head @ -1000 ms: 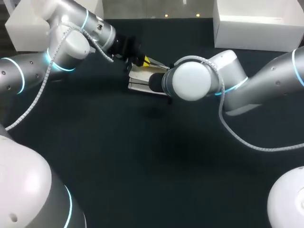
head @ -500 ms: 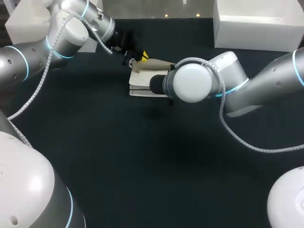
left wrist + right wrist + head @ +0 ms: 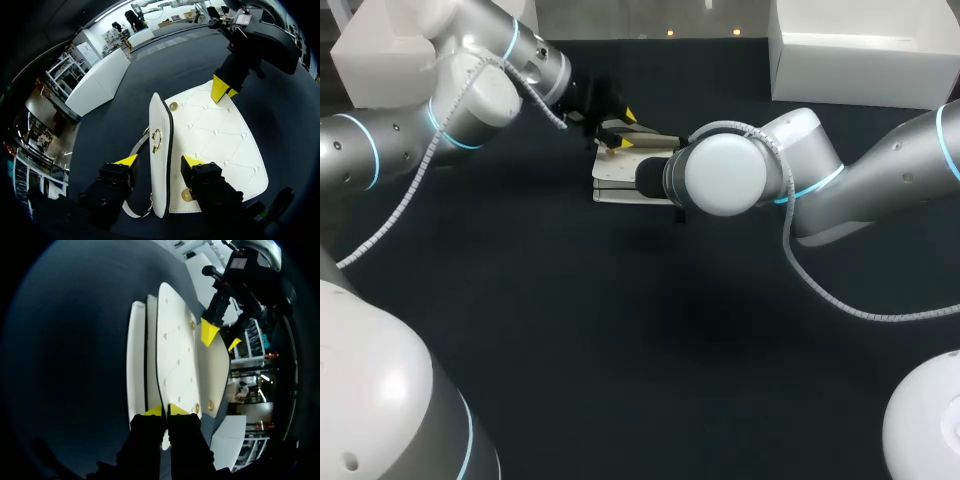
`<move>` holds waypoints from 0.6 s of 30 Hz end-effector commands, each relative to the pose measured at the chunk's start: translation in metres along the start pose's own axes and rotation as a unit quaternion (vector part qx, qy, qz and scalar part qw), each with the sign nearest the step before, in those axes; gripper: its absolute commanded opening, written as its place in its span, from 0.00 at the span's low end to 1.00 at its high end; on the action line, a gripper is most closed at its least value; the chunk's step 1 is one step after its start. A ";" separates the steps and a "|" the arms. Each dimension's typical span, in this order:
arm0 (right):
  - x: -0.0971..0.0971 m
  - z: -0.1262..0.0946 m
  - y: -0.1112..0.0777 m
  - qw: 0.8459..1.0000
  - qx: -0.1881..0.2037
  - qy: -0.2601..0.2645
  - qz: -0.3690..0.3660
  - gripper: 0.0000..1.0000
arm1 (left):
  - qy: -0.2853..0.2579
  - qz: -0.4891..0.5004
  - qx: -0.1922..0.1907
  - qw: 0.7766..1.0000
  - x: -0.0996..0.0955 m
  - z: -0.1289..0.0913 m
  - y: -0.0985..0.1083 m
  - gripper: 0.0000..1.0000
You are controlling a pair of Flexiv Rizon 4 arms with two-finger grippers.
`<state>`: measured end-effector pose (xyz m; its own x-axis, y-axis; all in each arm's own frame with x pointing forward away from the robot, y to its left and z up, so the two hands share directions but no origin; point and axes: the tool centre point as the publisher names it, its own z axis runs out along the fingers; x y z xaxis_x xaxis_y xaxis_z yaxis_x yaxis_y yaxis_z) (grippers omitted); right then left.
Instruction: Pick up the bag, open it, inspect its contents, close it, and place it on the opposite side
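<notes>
Handbag (image 3: 620, 183): white, quilted, flap (image 3: 161, 125) raised, toward table's (image 3: 620, 350) far edge;
Left gripper (image 3: 160, 161): fingers spread astride flap;
Right gripper (image 3: 165, 411): pinching handbag's edge

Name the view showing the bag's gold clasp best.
Left wrist view: gold clasp faces the camera on the white bag. Right wrist view shows the bag, no clasp; head view, partly behind the right arm.

The left arm (image 3: 470, 85) comes in from the far left corner with its wrist angled toward the middle. The left claw (image 3: 159, 161) holds its yellow-tipped fingers spread apart. The right arm (image 3: 860, 185) reaches in from the right with its elbow folded. The right claw (image 3: 165, 411) is pinched nearly closed on the bag (image 3: 175, 355) edge.
</notes>
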<state>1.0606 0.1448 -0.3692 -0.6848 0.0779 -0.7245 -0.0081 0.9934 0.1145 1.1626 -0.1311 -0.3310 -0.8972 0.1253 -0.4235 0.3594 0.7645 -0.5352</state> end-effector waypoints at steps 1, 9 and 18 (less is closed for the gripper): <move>0.002 0.000 -0.001 1.000 -0.002 -0.003 0.001 0.00 | -0.022 -0.007 -0.007 1.000 -0.001 0.009 -0.001 0.58; 0.002 0.000 -0.001 1.000 -0.002 -0.003 0.001 0.00 | -0.025 -0.027 -0.017 0.999 -0.006 0.020 0.009 0.55; 0.002 0.000 -0.001 1.000 -0.002 -0.003 0.001 0.00 | -0.024 -0.048 -0.013 0.998 -0.009 0.027 0.018 0.48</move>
<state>1.0606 0.1447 -0.3692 -0.6848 0.0779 -0.7246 -0.0082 0.9934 0.1145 1.1776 -0.1332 -0.3511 -0.9112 0.0190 -0.4115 0.2631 0.7955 -0.5459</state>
